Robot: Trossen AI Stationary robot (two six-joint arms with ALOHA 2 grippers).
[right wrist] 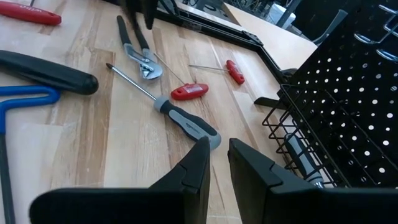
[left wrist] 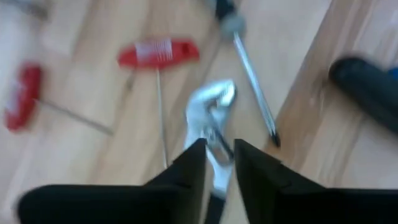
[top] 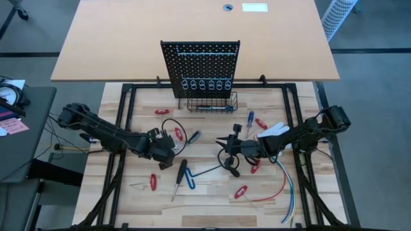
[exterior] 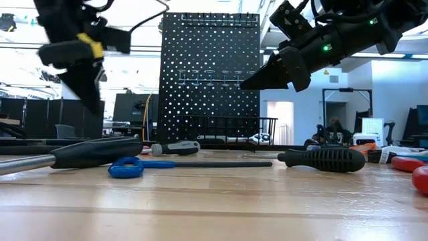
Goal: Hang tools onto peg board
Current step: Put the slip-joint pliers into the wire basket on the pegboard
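My left gripper hangs above the wooden worktop, fingers drawn to a narrow gap with nothing between them, directly over a pair of silver pliers lying flat below. Beside the pliers lie a small red T-handle tool, a second one farther off, and the shaft of a grey-handled screwdriver.

My right gripper hovers off the worktop near the centre, fingers likewise almost together and empty, pointing past the grey-handled screwdriver toward the pliers. Under it and to the side rest a large black-handled screwdriver and a blue T-handle hex key; another black-handled tool lies on the wood in the level view. More red-handled tools are scattered across the boards, next to loose cables.

The black peg board stands upright at the far edge of the worktop, its row of ring holders showing no tools, with the wire basket at its base.
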